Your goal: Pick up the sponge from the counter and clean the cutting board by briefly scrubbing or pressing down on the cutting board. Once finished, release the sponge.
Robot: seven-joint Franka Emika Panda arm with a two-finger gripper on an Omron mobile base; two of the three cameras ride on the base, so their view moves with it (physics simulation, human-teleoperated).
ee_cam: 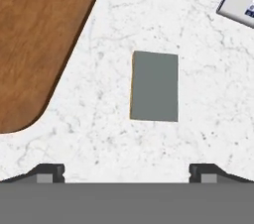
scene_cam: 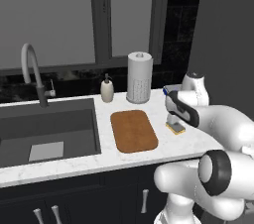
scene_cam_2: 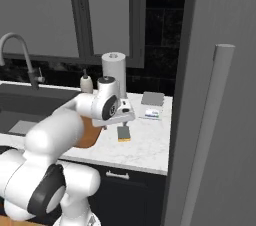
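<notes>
In the left base view, a small rectangular sponge with a yellow body and grey-green top (scene_cam: 175,127) is seen lying flat on the white marble-look counter (scene_cam: 188,143), just to the right of the brown wooden cutting board with rounded corners (scene_cam: 133,130), with bare counter between the two; the two-finger gripper (scene_cam: 174,118) is poised directly above the sponge, its fingertips visible below the dark wrist. A white paper-towel roll (scene_cam: 139,77) and a cream soap dispenser (scene_cam: 107,90) are stood at the back, beside the dark sink basin (scene_cam: 47,129). In the right base view, the sponge (scene_cam_2: 123,133) is shown just below the gripper (scene_cam_2: 123,120), apart from it, with a blue-and-white flat object (scene_cam_2: 151,114) beyond. In the hand view, the grey-green face of the sponge (ee_cam: 154,86) is right of centre, ahead of the two dark fingertips (ee_cam: 48,172), which are spread wide with nothing held, the board's (ee_cam: 39,39) rounded corner lying to one side. The sponge is judged to be light, soft and compressible, unlikely to slip or break; a hold across its two long sides, low on the yellow body, is thought best, since the jaws already open across that narrower width.
</notes>
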